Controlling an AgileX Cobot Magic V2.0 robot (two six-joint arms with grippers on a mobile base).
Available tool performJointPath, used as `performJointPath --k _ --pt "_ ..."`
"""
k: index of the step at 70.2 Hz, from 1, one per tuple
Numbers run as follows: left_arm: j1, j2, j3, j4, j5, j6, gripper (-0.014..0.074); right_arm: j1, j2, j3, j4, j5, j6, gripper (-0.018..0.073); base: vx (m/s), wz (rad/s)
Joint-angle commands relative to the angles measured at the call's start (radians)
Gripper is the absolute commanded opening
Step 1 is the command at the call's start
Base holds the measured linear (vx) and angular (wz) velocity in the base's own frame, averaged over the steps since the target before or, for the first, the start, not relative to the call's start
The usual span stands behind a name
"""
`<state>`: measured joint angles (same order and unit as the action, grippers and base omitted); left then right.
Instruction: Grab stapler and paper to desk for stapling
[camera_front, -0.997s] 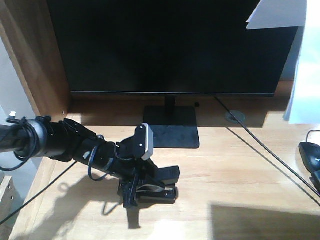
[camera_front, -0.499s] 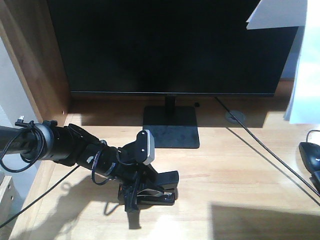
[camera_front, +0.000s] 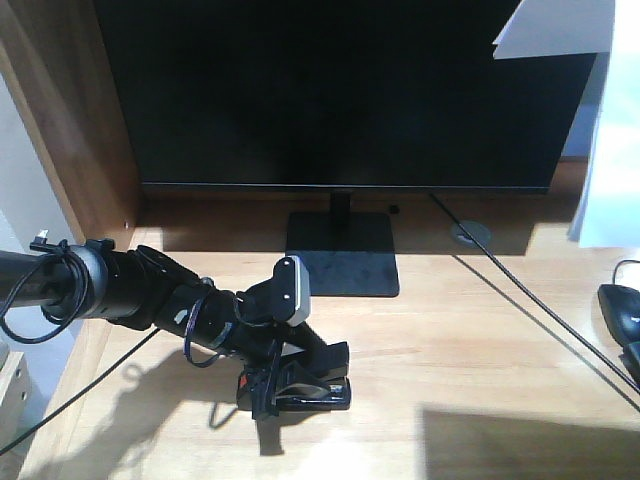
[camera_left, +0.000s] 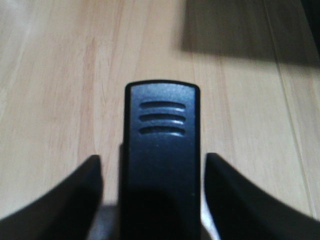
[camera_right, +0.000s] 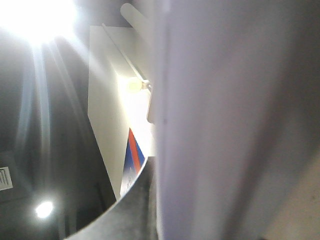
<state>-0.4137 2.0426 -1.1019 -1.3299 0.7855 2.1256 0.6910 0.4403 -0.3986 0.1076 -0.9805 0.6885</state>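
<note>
Two arms share the work: the left claw (camera_front: 285, 385) appears to be opening around the stapler (camera_left: 161, 155), its long axis running straight out between the fingers (camera_left: 75, 192) over the tabletop (camera_front: 480, 340), while the right claw's state is hidden behind the paper (camera_right: 235, 120).

Front overview; two close wrist views
</note>
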Motion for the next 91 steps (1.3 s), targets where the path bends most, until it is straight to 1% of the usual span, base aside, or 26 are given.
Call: performJointPath --k 1,4,12,21,31,37,40,44,54,60,72,91 --pt "-0.004 -0.057 -0.023 -0.045 0.039 0.020 0.0626 -0.004 0.008 -0.023 -0.016 -0.032 -0.010 -0.0006 0.00 0.00" --pt "-0.004 -0.057 -0.023 -0.042 0.039 0.020 0.0670 -0.004 0.008 -0.023 -0.016 -0.032 -0.010 -0.0006 0.00 0.00" --pt "-0.004 -0.057 -0.023 -0.040 0.040 0.019 0.0733 -0.004 0.008 -0.023 -0.016 -0.032 -0.010 -0.0006 0.00 0.00" --pt "-0.004 -0.063 -0.023 -0.040 0.041 0.012 0.0722 -0.004 0.008 -0.023 -0.016 -0.031 -0.010 -0.0006 0.00 0.00" --pt "-0.003 -0.098 -0.023 -0.039 0.041 0.012 0.0676 -0.004 0.008 -0.023 -0.016 -0.031 -0.010 -0.0006 0.00 0.00" --pt "-0.003 -0.123 -0.023 -0.038 0.040 0.010 0.0628 -0.004 0.008 -0.023 -0.016 -0.031 -0.010 -0.0006 0.00 0.00" --pt "-0.003 -0.137 -0.023 -0.038 0.040 -0.004 0.0599 -0.004 0.008 -0.023 -0.016 -0.031 -0.010 -0.0006 0.00 0.00" --pt "-0.003 -0.155 -0.023 -0.038 0.040 -0.038 0.0563 -0.004 0.008 -0.023 -0.016 -0.031 -0.010 -0.0006 0.00 0.00" --pt "-0.003 -0.199 -0.023 -0.018 0.038 -0.158 0.0456 -0.004 0.008 -0.023 -0.016 -0.031 -0.010 -0.0006 0.00 0.00" --pt "-0.003 -0.219 -0.023 0.004 0.038 -0.200 0.0392 -0.004 0.008 -0.023 -0.016 -0.031 -0.010 -0.0006 0.00 0.00" --pt "-0.003 -0.234 -0.023 0.014 0.044 -0.215 0.0243 -0.004 0.008 -0.023 -0.016 -0.031 -0.010 -0.0006 0.00 0.00" --pt "-0.003 -0.235 -0.023 0.014 0.045 -0.215 -0.0010 -0.004 0.008 -0.023 -0.016 -0.031 -0.010 -0.0006 0.00 0.00"
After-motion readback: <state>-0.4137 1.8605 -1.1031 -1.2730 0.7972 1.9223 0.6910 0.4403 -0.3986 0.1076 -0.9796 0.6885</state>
